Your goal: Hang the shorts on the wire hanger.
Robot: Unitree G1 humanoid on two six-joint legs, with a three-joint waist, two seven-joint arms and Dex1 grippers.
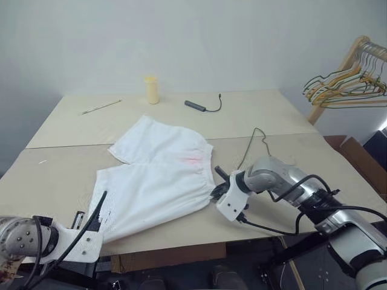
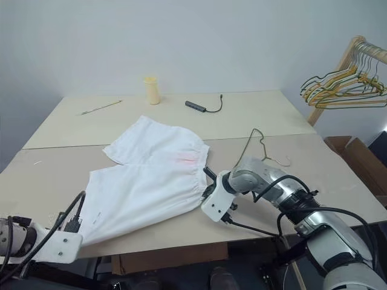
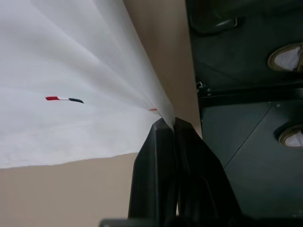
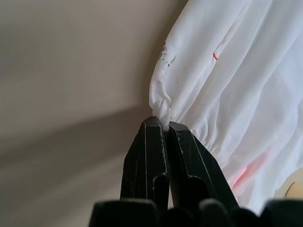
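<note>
Beige tabletop [image 1: 290, 115] bearing the white thin-fabric shorts [image 1: 157, 181], spread flat, not yet hung. Left gripper [image 3: 166, 124] pinches a hem corner; right gripper [image 4: 164, 126] pinches the gathered waistband. Thin dark wire hanger [image 2: 257, 145] lies just beside, unthreaded.

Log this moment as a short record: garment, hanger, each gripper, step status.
garment: shorts spread flat on the table
hanger: wire hanger on the table beside the waistband, apart from the shorts
left gripper: shut on the shorts' hem at the table's near edge
right gripper: shut on the gathered waistband
status: shorts not yet on hanger
</note>
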